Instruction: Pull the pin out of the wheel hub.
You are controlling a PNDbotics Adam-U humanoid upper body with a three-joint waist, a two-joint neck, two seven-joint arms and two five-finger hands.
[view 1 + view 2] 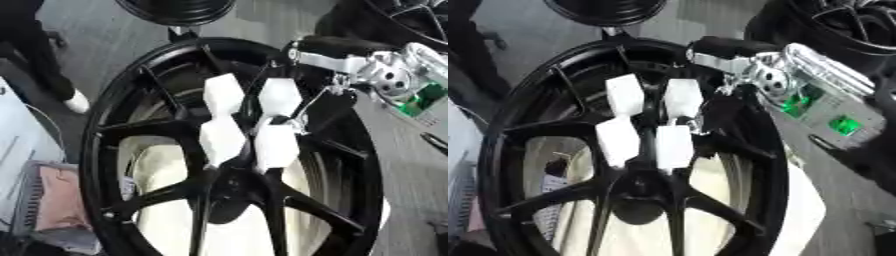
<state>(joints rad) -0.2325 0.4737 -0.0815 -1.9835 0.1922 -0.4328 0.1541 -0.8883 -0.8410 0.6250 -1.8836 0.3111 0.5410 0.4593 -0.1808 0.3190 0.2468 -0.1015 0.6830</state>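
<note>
Reaching down over the glossy black spoked alloy wheel (157, 200), right hand (249, 120), metal-and-black fingers (222, 137) extended toward a white-headed pin; pin visible, extraction apparently not started

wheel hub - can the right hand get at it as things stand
Probably yes: the right hand already lies over the black wheel with metal-and-black fingers at the white-headed pins, nothing between. Four white-headed pins are discernible.

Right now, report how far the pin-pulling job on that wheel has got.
Done: the right hand has reached over the black wheel, its metal-and-black fingers lying at a white-headed pin. In hand: closing on the pin; its white head is in plain view, but I cannot tell whether it is grasped. Left: pulling it out. The left hand is out of view.
</note>
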